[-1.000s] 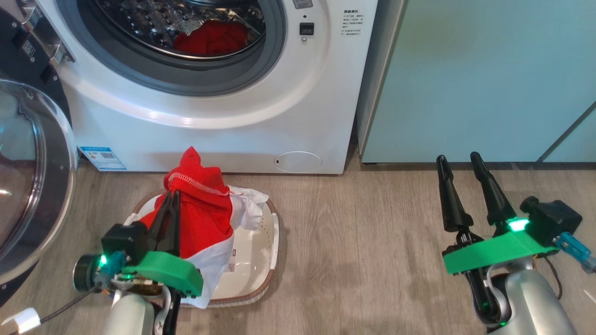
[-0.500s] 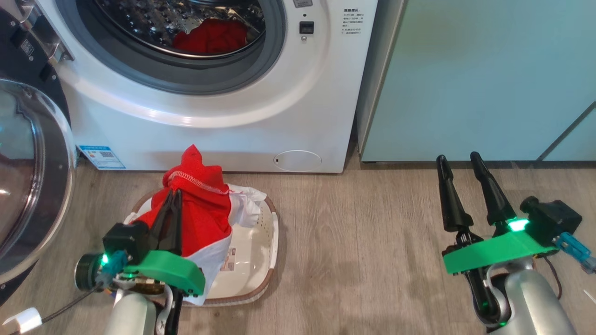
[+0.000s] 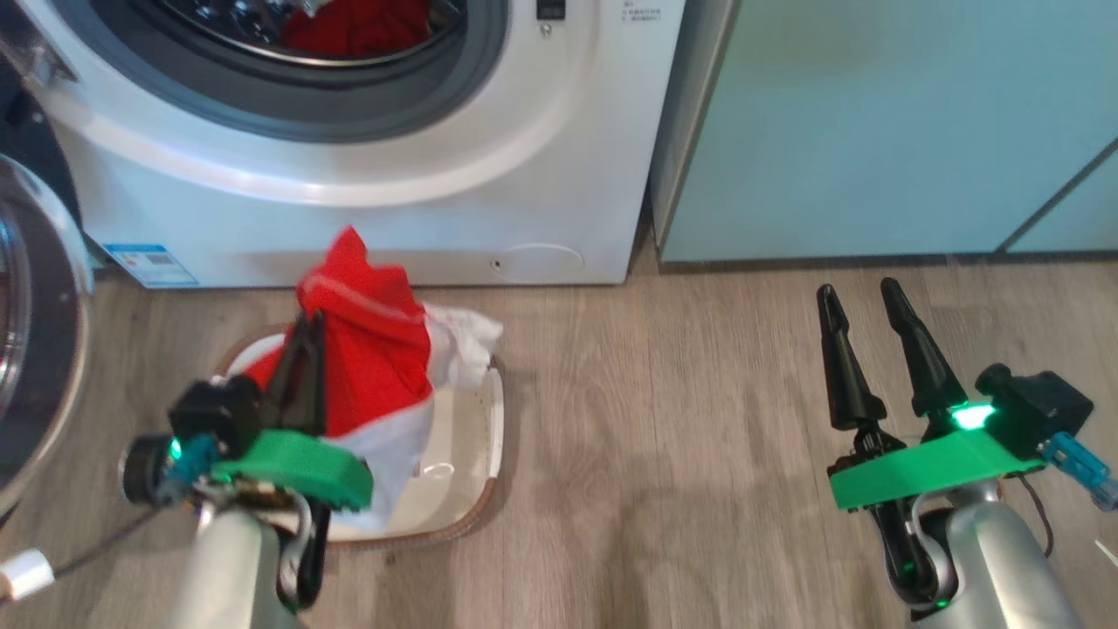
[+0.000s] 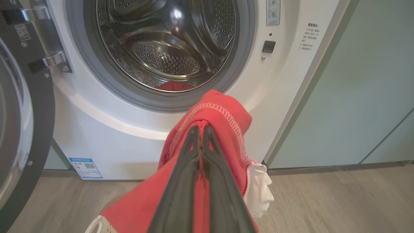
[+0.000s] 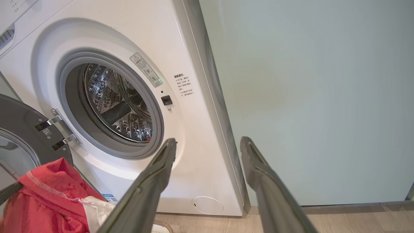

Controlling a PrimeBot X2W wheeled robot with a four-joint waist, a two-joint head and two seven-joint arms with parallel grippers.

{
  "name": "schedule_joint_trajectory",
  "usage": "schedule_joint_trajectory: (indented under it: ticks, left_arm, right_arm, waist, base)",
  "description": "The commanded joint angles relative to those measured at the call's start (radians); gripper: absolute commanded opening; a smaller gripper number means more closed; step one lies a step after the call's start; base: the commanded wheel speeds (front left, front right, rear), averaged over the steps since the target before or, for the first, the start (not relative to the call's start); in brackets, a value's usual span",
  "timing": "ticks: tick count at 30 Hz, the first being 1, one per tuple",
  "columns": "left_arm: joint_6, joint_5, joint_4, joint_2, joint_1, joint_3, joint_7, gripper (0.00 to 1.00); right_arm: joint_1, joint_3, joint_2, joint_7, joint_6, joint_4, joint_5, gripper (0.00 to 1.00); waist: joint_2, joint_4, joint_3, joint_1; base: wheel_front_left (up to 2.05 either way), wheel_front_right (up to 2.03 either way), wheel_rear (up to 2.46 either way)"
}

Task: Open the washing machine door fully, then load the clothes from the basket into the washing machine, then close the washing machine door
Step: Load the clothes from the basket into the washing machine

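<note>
1. The left pincer (image 3: 309, 325) is closed tight on the clothes (image 3: 371, 358), a red garment with a small white part. Its two dark fingers (image 4: 181, 181) are pressed together, with a fold of the red fabric around their tips.
2. The clothes hang from this pincer above the basket (image 3: 492, 411). The lower edge of the fabric is over the basket, but I cannot tell if it touches it.
3. The basket stands on the wooden floor (image 3: 664, 454), just in front of the washing machine (image 3: 419, 218).
4. The washing machine door (image 3: 74, 288) is swung open to the left, so the steel drum (image 4: 168, 42) is easy to see.
5. A second red piece (image 3: 358, 31) lies at the bottom of the drum.
6. The right pincer (image 3: 858, 290) is wide open and holds nothing. It hovers over the floor, well apart from the basket, in front of the pale teal cabinet (image 3: 873, 131).
</note>
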Motion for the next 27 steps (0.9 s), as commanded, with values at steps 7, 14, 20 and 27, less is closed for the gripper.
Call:
schedule_joint_trajectory:
  ticks: [7, 14, 20, 27]
  left_arm:
    - [-0.018, 0.033, -0.048, 0.005, -0.197, 0.091, -0.013, 0.00]
    - [-0.045, 0.016, -0.033, 0.022, -0.424, 0.208, -0.013, 0.00]
    - [-0.058, 0.019, 0.002, 0.070, -0.643, 0.280, -0.013, 0.00]
    - [-0.066, 0.020, 0.158, 0.141, -0.888, 0.305, -0.013, 0.00]
  right_arm:
    - [-0.063, 0.021, 0.002, -0.009, 0.000, -0.050, -0.001, 1.00]
    - [-0.106, 0.035, 0.001, -0.009, 0.000, -0.060, 0.008, 1.00]
    - [-0.142, 0.045, 0.003, -0.009, 0.000, -0.065, 0.015, 1.00]
    - [-0.173, 0.061, 0.006, -0.009, 0.000, -0.070, 0.031, 1.00]
  waist:
    - [0.0000, -0.040, 0.131, 0.0000]
    - [0.0000, -0.082, 0.258, 0.0000]
    - [0.0000, -0.122, 0.352, 0.0000]
    - [0.0000, -0.163, 0.447, 0.0000]
  base:
    - [0.00, 0.00, 0.00]
    - [0.00, 0.00, 0.00]
    - [0.00, 0.00, 0.00]
    - [0.00, 0.00, 0.00]
